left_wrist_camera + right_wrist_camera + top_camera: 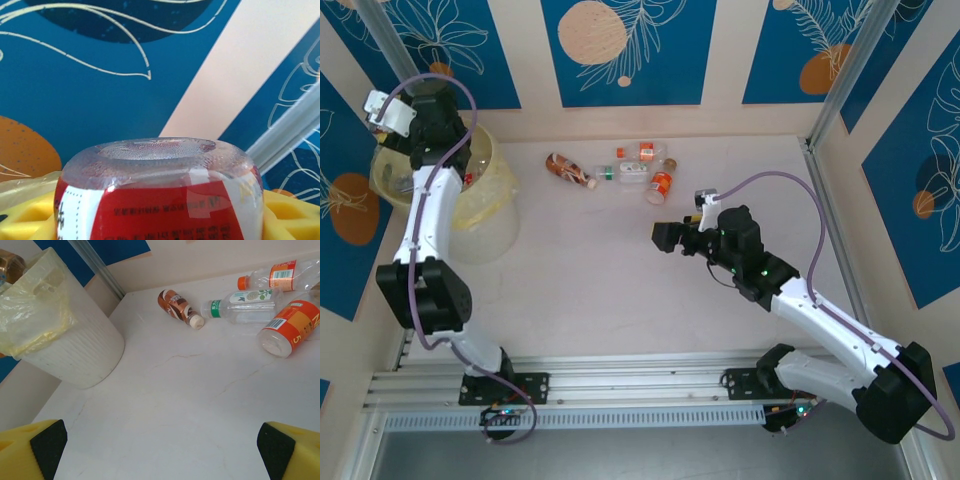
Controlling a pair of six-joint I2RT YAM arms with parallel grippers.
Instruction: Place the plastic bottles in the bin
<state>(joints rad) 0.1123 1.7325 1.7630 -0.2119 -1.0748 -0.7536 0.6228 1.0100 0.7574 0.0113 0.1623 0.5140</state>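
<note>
Wide bare table [600, 285] open between bin [492, 222] and right gripper [161, 442], jaws spread. Along the far wall, passage narrowed by loose bottles [633, 172] lying close together. Above the bin's mouth, blocked by left arm [428, 205] gripping a red-labelled bottle [165, 210].

My left arm reaches up to the far left, and my left tool [160, 220] is clamped on a red-labelled bottle [165, 200]. My right arm stretches from the near right toward the middle, my right tool [160, 455] pointing left, fingers spread wide and empty.
</note>
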